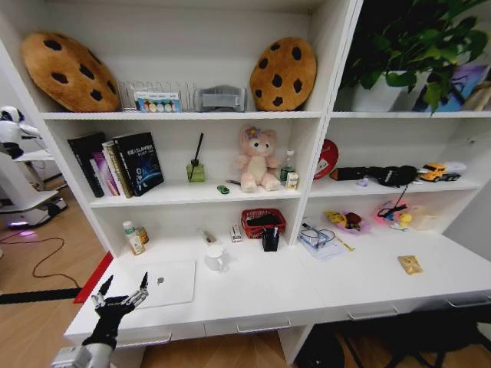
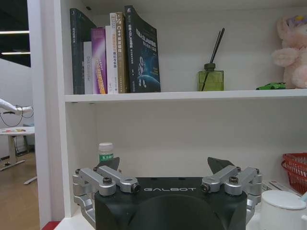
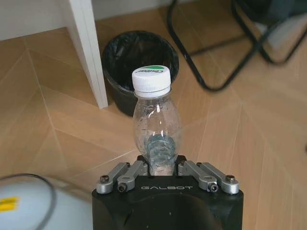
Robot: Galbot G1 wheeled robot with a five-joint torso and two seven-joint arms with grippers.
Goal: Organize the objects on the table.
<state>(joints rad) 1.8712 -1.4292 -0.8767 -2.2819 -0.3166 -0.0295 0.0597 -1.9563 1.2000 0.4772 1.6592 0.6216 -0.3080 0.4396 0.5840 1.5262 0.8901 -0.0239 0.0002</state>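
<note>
Leftmost, left gripper [image 1: 123,291] with black body and metal jaws spread wide at the white counter [image 1: 368,287] edge, flat silver laptop [image 1: 169,282] just beside, yellow packet [image 1: 410,264] far right, right gripper [image 3: 163,165] jaws clamped on clear bottle [image 3: 155,122], ribbed white cap, above wood floor [image 3: 57,124].

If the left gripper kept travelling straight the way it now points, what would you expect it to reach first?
Probably the closed silver laptop on the white desk. The left gripper, jaws open, sits at the desk's front edge pointing over the laptop toward the shelving's back wall; if it passes above the lid, the green-labelled bottle lies ahead. Depth is unclear.
</note>
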